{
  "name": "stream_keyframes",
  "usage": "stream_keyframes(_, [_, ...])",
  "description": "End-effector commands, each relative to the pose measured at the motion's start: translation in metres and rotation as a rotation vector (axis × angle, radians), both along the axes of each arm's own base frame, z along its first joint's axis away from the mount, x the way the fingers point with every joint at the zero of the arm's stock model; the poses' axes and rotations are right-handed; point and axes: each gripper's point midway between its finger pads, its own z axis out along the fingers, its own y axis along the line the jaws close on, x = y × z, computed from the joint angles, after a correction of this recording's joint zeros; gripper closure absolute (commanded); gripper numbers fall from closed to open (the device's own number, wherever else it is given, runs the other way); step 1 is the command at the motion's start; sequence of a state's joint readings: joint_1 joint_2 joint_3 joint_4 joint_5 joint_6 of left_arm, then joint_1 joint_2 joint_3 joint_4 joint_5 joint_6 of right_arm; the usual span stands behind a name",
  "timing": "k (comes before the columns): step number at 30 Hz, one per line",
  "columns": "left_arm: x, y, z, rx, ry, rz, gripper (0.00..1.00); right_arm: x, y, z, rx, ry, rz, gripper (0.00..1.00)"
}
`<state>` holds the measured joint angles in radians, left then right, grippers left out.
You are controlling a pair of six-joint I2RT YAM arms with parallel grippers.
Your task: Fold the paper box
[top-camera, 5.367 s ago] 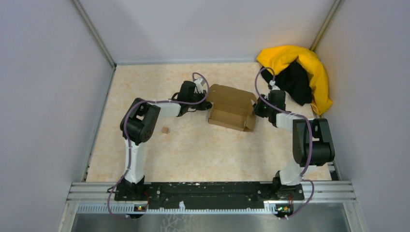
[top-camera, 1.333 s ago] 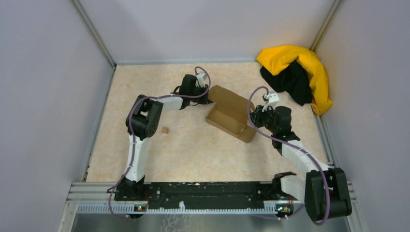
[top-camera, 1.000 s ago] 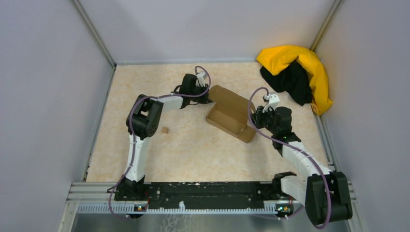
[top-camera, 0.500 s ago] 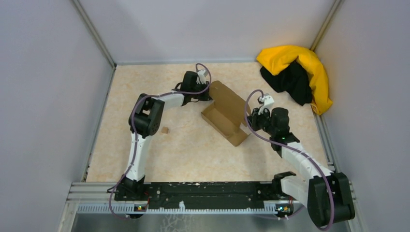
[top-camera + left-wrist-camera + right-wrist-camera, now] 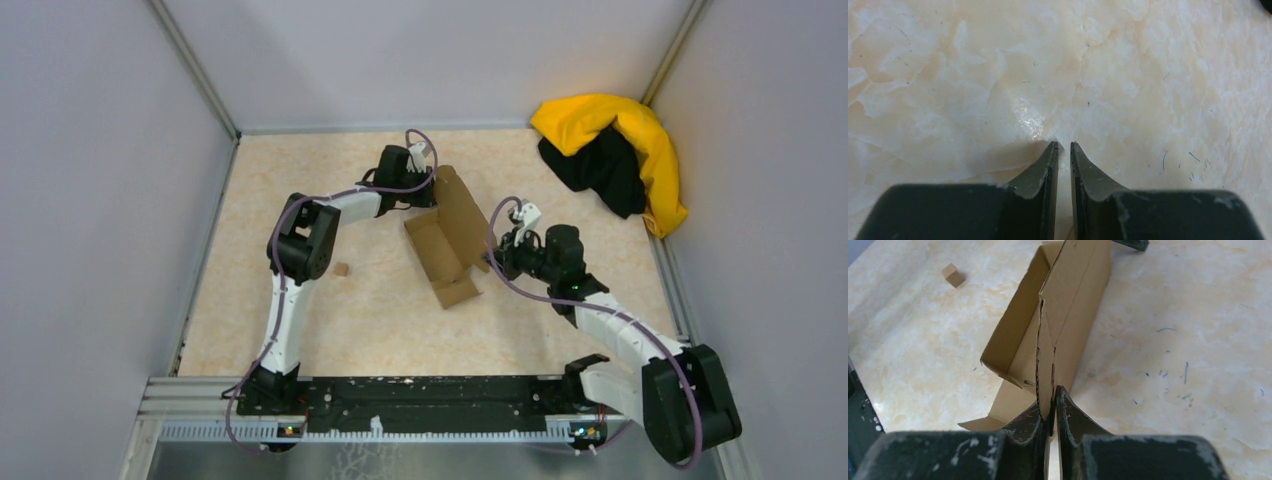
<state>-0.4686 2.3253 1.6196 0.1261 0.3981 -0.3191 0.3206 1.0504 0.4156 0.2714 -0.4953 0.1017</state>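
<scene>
Presently: paper box (image 5: 447, 240), brown cardboard, part-folded with side walls raised and a loose flap at its near end, lying aslant on the middle of the surface (image 5: 330, 330) between the two arms. Right arm (image 5: 600, 315), jaws pinching the edge of the upright panel on the box's right side; left arm (image 5: 345, 205), jaws at the box's far end, drawn almost together, nothing seen between them. Small cardboard cube (image 5: 342, 269) left of the box, apart; yellow-and-black cloth heap (image 5: 620, 150) in the far right corner
</scene>
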Motion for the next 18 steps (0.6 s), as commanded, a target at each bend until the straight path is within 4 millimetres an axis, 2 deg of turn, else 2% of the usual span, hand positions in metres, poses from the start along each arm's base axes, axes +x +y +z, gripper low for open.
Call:
stream_keyframes(1, [-0.005,0.005,-0.021,0.029,0.043,-0.018,0.79,-0.002,0.026,0.036,0.059,-0.132,0.148,0.94])
stream_keyframes(7, [-0.005,0.004,-0.021,0.026,0.043,-0.023,0.79,-0.012,0.043,0.041,0.083,-0.148,0.25,0.94])
stream_keyframes(18, [-0.008,0.003,-0.022,0.025,0.047,-0.031,0.79,-0.013,0.044,0.04,0.046,-0.189,0.27,0.94])
